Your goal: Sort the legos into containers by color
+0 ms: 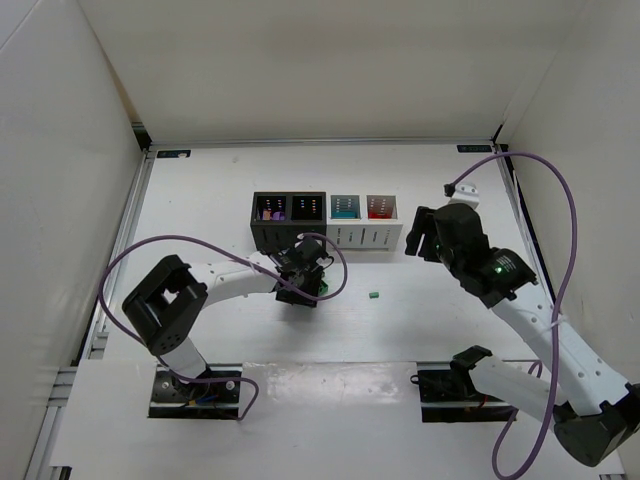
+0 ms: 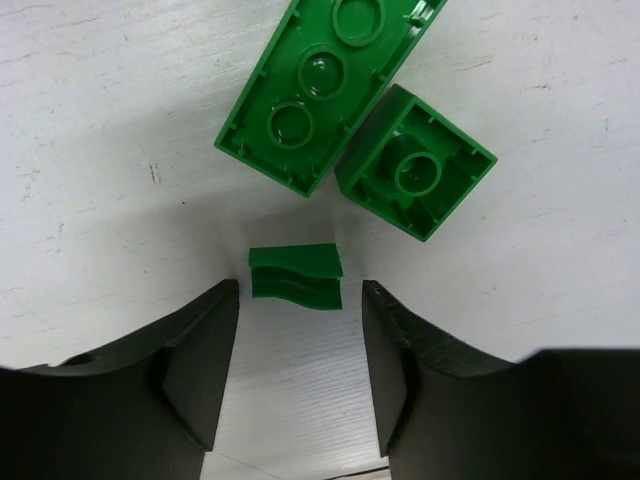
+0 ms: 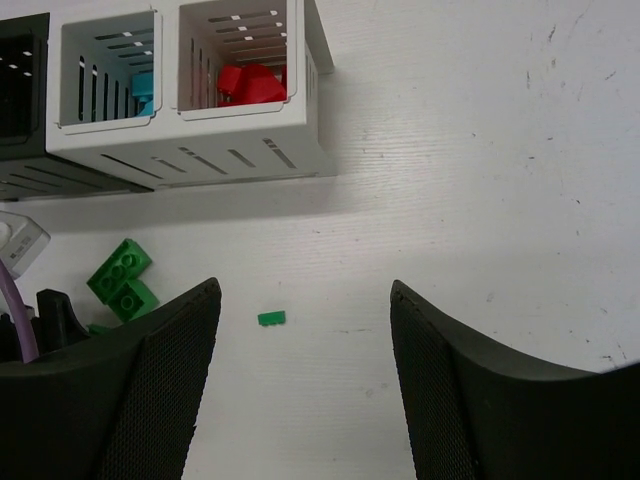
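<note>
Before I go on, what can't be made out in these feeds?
Top external: the left gripper covers most green legos under it.
Left wrist: long green brick cut off by top edge.
Right wrist: black containers cut by left edge, contents unseen.
Top external: lone green piece too small for shape.

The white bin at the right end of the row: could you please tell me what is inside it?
Red bricks lie inside the white bin. Its front wall hides the floor, so their number cannot be told.
</note>
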Tool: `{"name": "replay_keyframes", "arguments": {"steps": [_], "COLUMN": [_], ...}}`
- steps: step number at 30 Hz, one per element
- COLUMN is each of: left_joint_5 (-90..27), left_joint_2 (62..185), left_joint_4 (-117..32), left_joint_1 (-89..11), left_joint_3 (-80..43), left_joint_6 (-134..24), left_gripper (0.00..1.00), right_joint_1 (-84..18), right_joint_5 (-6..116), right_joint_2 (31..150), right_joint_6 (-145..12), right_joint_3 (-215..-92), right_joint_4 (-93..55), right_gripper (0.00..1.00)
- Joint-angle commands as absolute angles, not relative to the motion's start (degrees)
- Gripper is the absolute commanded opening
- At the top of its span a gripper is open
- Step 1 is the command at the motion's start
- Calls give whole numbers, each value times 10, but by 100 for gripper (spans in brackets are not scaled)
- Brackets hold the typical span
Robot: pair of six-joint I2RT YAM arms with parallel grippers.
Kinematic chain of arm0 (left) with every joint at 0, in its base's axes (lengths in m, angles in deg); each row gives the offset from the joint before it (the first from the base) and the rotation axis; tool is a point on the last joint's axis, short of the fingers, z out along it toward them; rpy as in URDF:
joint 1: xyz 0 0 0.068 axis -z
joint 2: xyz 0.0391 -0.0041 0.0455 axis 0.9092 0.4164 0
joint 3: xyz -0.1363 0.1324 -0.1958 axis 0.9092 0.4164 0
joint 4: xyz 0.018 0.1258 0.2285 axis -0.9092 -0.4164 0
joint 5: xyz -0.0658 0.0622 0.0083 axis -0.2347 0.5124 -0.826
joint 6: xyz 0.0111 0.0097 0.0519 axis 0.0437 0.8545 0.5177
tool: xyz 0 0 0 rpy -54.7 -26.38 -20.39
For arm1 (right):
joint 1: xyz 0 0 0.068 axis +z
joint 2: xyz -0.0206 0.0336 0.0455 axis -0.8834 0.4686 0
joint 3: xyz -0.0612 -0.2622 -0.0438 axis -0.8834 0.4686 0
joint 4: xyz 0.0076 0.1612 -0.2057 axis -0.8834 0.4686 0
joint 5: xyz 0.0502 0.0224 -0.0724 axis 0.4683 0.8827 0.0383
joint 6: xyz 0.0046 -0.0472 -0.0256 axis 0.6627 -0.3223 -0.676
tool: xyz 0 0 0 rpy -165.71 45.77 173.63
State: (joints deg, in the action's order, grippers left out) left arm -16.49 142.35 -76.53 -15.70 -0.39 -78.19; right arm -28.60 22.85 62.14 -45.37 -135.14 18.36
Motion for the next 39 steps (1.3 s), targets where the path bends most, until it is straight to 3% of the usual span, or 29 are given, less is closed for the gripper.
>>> {"name": "replay_keyframes", "arguments": {"steps": [1,12,16,20,25,33,39], "left_joint_5": [-168,-160,-150,-139,-130,-93,-75], "left_joint_2": [1441,1446,1421,1383,1362,1303,1359], "left_joint_4": [-752,-761,-773,-785,-801,-855,-855], "left_joint_1": [-155,-154,-151,-150,-150,-137,-148], "left_joint_3": [-5,-15,-18,-20,-32,-122,-291], "left_joint_6": [-790,-793,-791,-781,-768,-717,-634], "left_gripper": [62,46,46,38,36,36,36], "right_joint_1": [-287,-273,-268,-267,-266,-271,-281], "right_joint_5": [213,213,206,205,205,204,204], "right_joint_2": [609,604,596,588,576,559,550], "right_joint_6": [-445,-434,-433,-428,-429,-431,-432], "right_joint_3": [-1348,-1335,-1334,-1332,-1331,-1335,-1335], "right_joint_4": [182,189,194,196,201,205,208], "right_gripper": [72,72,72,72,70,70,70]}}
